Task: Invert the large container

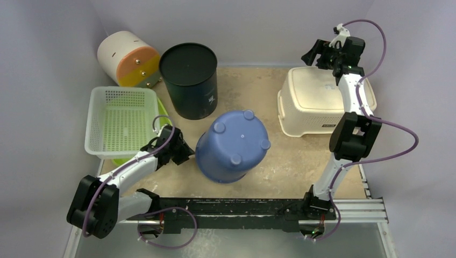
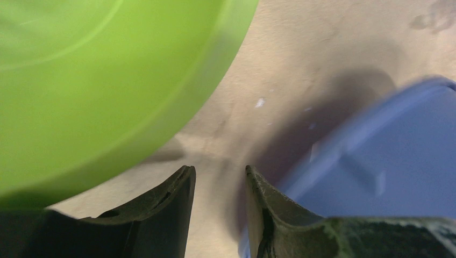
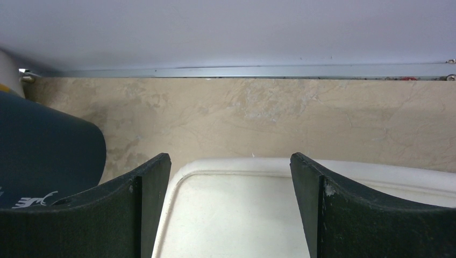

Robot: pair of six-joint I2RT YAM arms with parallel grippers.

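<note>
Smooth blue plastic tub (image 1: 232,145), round and tapered, flat base and four stubby feet facing up, on mottled beige desk (image 1: 301,161), just right of left end effector (image 2: 219,172). Jaws there parted, bare desk in the gap (nothing gripped). Glossy lime bowl (image 2: 97,80) curving away to its left. Right end effector (image 3: 230,161) spread wide, empty, above matte cream bin (image 3: 231,215) with rounded corners. Dark cylinder (image 3: 43,156) off to its left.

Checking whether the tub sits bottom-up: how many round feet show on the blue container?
4 feet, all on the blue container's upturned base: one at the far edge, one on the left, one on the right, one nearest the arms. None seems hidden.
</note>
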